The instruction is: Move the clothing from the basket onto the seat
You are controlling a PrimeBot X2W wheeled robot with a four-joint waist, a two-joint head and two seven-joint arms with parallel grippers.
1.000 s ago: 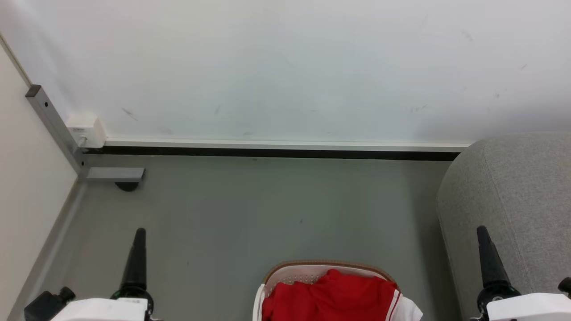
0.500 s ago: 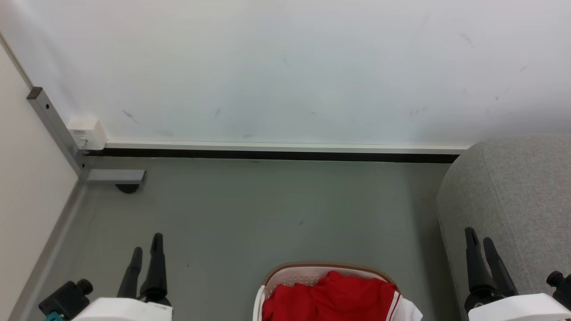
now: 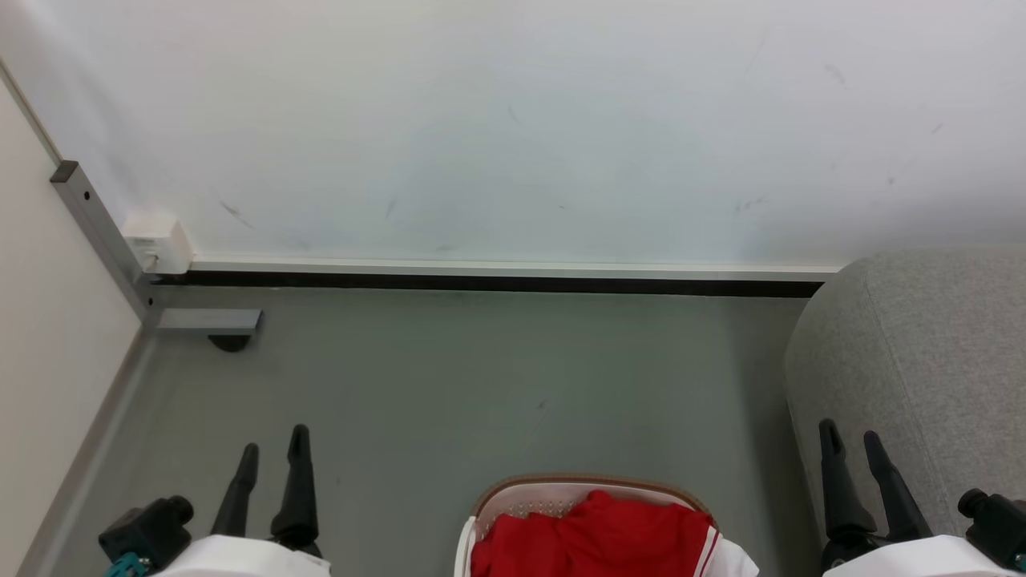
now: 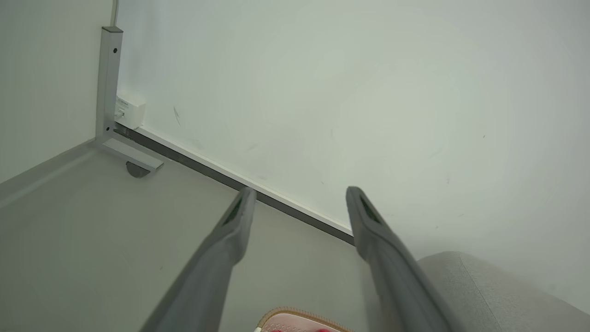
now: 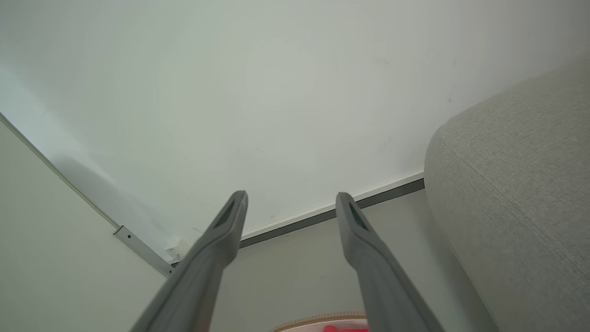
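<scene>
Much of the basket (image 3: 589,482) and clothing (image 3: 593,535) is cut off

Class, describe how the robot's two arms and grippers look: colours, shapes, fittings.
The left gripper and right gripper each have two long, dark, tapering fingers with a slot near the tip. Behind them are smooth white casings. A black knobbed fitting is mounted beside each wrist; the left one has a teal part.

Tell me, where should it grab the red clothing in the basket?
Probably the hump at the middle of the clothing, pinched from above: the soft cloth seems to bunch highest there, and the basket walls close off the sides.
</scene>
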